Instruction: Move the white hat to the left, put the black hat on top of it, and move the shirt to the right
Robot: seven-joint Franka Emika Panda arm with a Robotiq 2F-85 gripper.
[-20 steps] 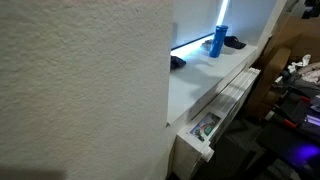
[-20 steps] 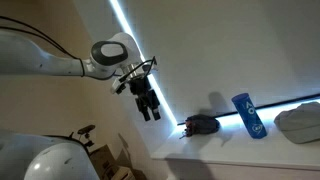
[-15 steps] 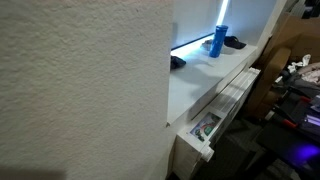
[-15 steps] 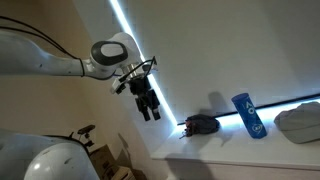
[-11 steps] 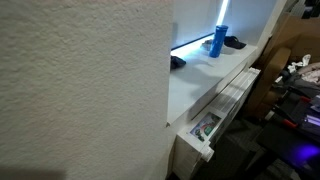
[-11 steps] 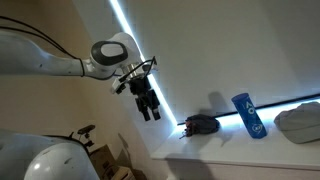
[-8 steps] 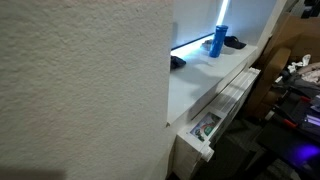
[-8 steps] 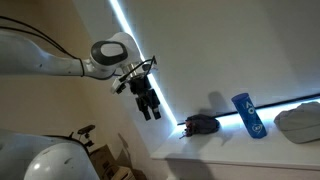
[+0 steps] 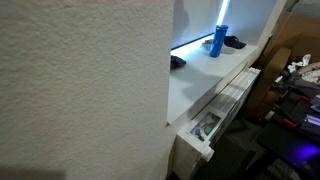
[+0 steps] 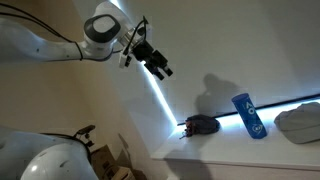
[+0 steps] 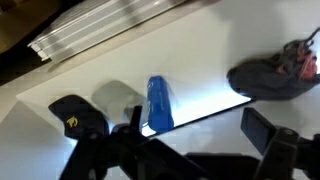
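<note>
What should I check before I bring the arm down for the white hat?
1. Gripper open and empty: ok. In the wrist view its fingers are apart with nothing between them.
2. Gripper clear of the white shelf: ok. It hangs high above it.
3. White hat located: ok, but it is cut off at the frame edge, though visible in the wrist view.
4. Room around the white hat: not ok. The blue item stands upright close beside it.
5. Black hat out of the way: not ok. It lies right beside the white hat.
6. Shirt identified: cannot tell. The dark crumpled cloth may be it.
</note>
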